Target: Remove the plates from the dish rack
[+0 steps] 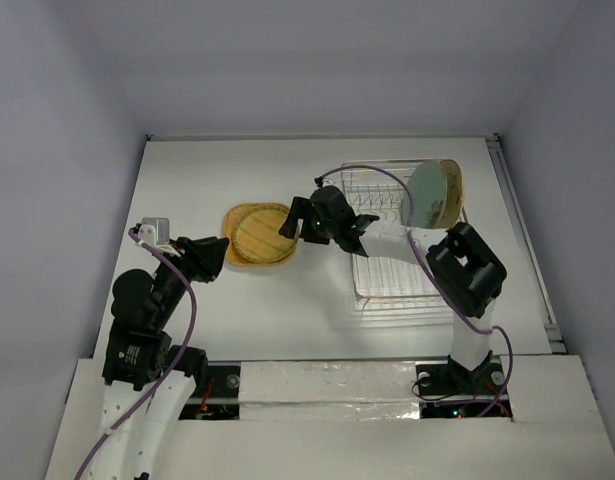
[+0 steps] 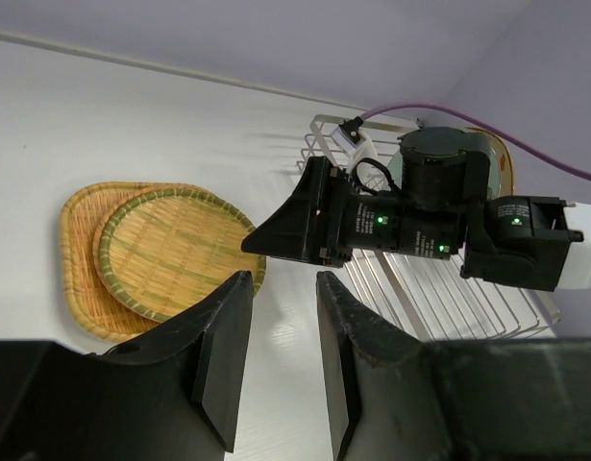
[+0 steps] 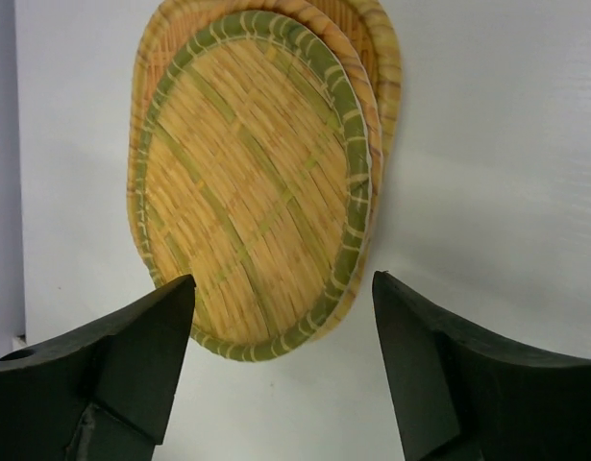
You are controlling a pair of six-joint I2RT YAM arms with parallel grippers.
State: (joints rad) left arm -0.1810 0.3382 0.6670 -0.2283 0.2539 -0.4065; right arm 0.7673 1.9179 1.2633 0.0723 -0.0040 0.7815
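Observation:
A round yellowish ribbed plate (image 1: 257,232) lies on top of an orange rounded-square woven plate (image 1: 237,215) on the table, left of the silver wire dish rack (image 1: 402,285). A pale green plate (image 1: 424,192) and a tan plate (image 1: 451,192) stand upright at the rack's far end. My right gripper (image 1: 290,222) is open and empty, just above the near right rim of the yellowish plate (image 3: 257,182). The orange plate (image 3: 386,67) shows under that rim. My left gripper (image 1: 219,255) is open and empty, near the stack's left edge (image 2: 170,250).
The right arm (image 2: 401,221) reaches from the rack (image 2: 468,298) across toward the stack. A small white box (image 1: 154,230) sits on the left arm. White walls close in the table on the left, back and right.

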